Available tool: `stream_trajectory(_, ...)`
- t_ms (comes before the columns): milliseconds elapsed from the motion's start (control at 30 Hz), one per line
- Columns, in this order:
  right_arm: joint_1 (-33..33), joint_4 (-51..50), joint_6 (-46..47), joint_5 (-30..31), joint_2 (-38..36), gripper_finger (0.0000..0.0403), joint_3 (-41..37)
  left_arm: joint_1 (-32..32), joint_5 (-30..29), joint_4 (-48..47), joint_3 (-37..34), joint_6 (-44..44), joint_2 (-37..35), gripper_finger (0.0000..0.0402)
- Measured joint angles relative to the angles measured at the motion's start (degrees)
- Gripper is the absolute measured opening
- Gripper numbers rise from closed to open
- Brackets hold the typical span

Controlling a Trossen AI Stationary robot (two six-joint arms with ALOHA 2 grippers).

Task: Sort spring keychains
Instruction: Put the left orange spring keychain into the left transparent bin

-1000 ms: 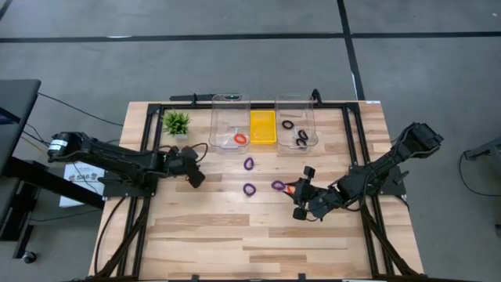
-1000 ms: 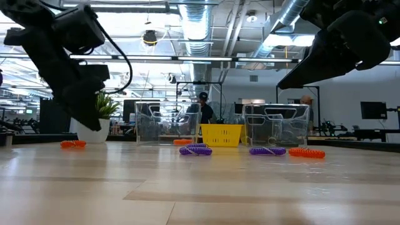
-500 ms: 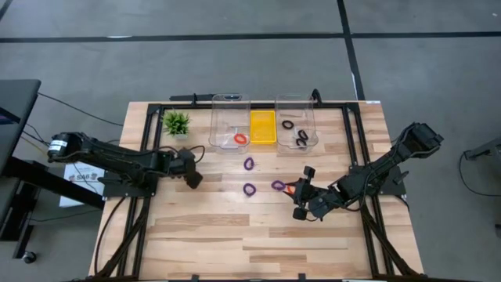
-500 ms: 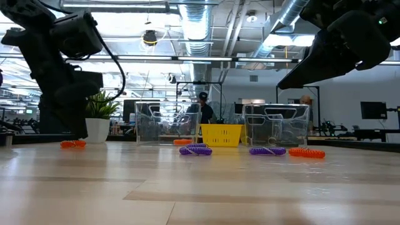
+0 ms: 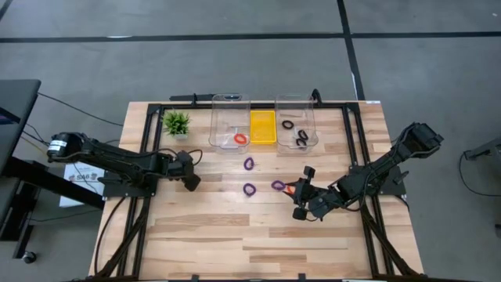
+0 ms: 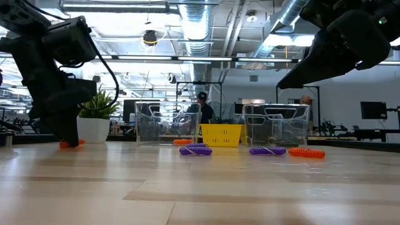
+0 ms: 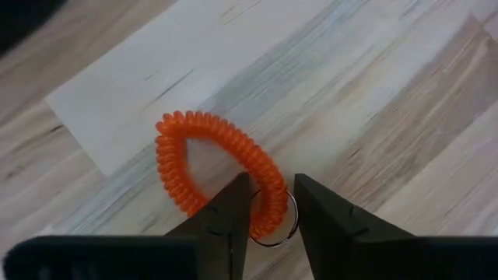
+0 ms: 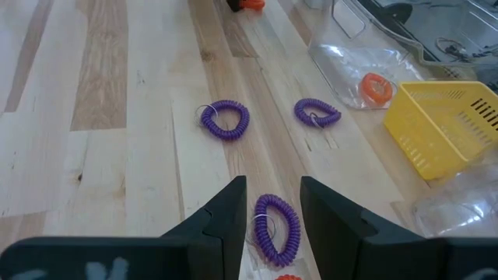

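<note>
1. The left gripper (image 7: pixel 268 214) is being held low over the wooden surface (image 5: pixel 258 235) near its left edge, its jaws straddling one side of an orange spring keychain (image 7: pixel 218 167); the jaws are standing slightly apart, and whether they are pinching the coil cannot be told.
2. The right gripper (image 8: pixel 271 204) is being held on the surface's right side, jaws apart, with a purple spring keychain (image 8: pixel 278 225) lying beyond and below them, not gripped.
3. Two more purple keychains (image 8: pixel 225 119) are lying mid-surface.
4. One orange keychain is sitting in the left clear bin (image 5: pixel 229 125), black ones in the right clear bin (image 5: pixel 296 124), beside a yellow basket (image 5: pixel 262 127).
</note>
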Motion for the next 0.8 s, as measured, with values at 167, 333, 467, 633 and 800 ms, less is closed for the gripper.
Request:
stream_trajectory(167, 0.0, 0.0, 0.0, 0.0, 0.0, 0.0114, 0.0, -0.16, 0.73, 1.98, -0.12, 3.64, -0.03, 0.0072)
stream_trajectory(333, 0.0, 0.0, 0.0, -0.02, 0.0, 0.0114, 0.0, -2.14, 3.72, 4.3, 0.91, 6.2, 0.09, 0.0032)
stream_trajectory(467, 0.02, 0.0, 0.0, -0.01, 0.0, 0.0114, 0.0, -5.04, 7.08, 7.36, 1.45, 8.87, 0.15, 0.0029)
stream_trajectory(633, 0.02, 0.0, 0.0, -0.02, 0.0, 0.0114, 0.0, -9.36, 7.08, 13.85, 3.46, 14.99, 0.13, 0.0039)
stream_trajectory(800, 0.02, 0.0, 0.0, -0.02, 0.0, 0.0114, 0.0, -12.99, 1.54, 25.31, 6.73, 28.84, 0.12, 0.0037)
